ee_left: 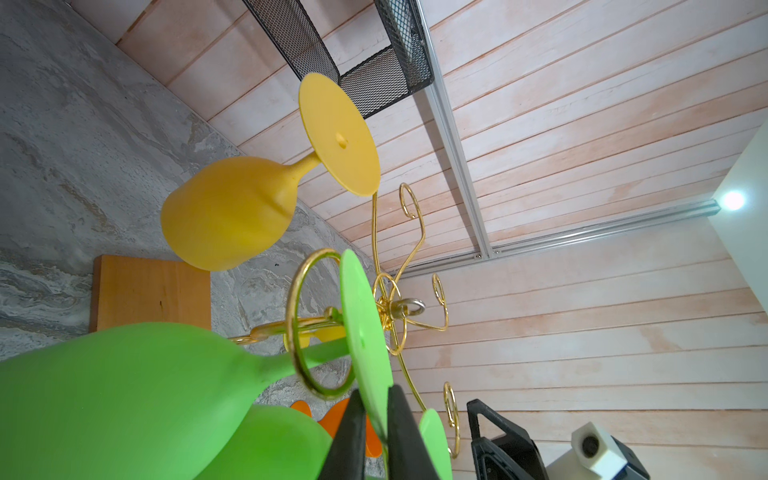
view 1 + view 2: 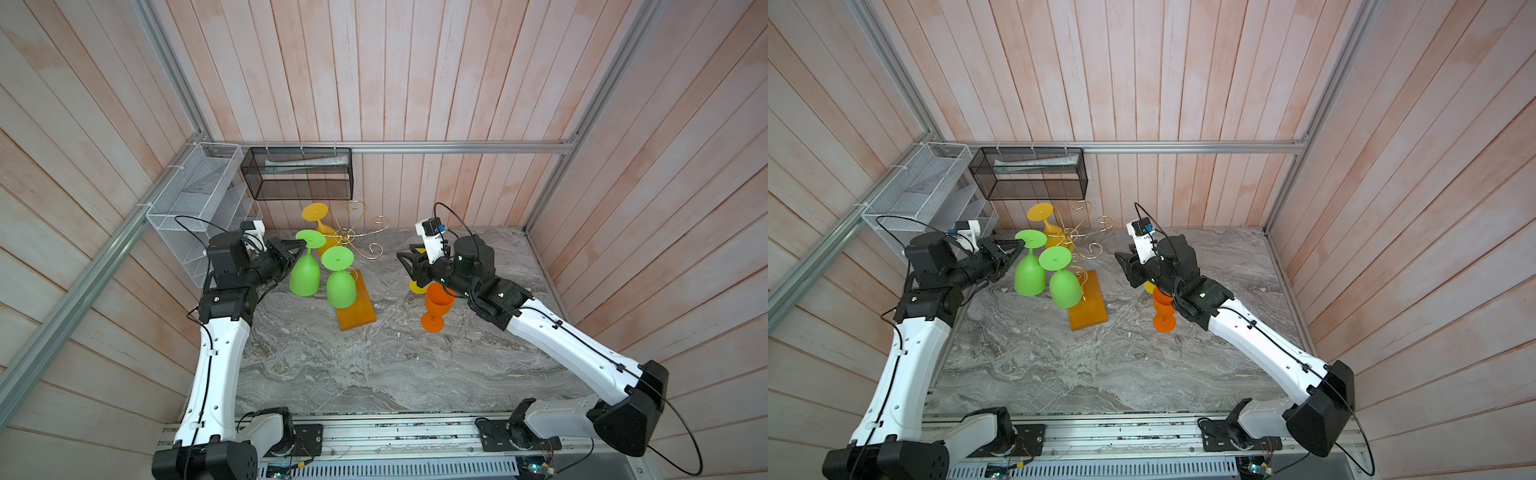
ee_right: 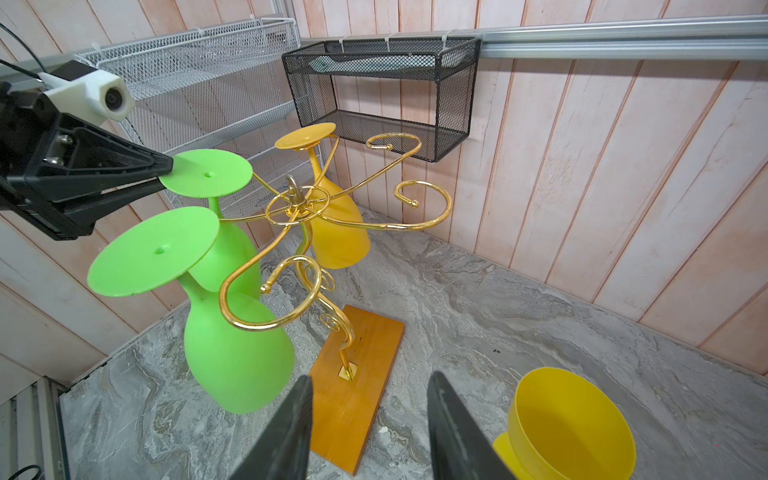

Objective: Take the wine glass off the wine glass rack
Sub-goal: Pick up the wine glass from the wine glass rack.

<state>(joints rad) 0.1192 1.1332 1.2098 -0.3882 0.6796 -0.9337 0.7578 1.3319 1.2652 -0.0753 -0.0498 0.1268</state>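
Note:
The wine glass rack (image 2: 353, 237), gold wire on an amber wooden base (image 2: 357, 305), stands at the back of the table. Three glasses hang upside down from it: two green and one yellow-orange (image 2: 320, 224). My left gripper (image 1: 376, 411) is closing on the rim of the foot disc of the green wine glass (image 2: 305, 276) on the rack's left side; its stem still sits inside a gold scroll (image 1: 307, 328). The second green glass (image 2: 340, 286) hangs just beside it. My right gripper (image 3: 370, 382) is open and holds nothing, to the right of the rack (image 3: 296, 203).
An orange glass (image 2: 436, 307) and a yellow glass (image 3: 569, 424) stand upright on the marble table under my right arm. A white wire-mesh shelf (image 2: 195, 208) hangs on the left wall and a black mesh basket (image 2: 299, 172) on the back wall, close above the rack.

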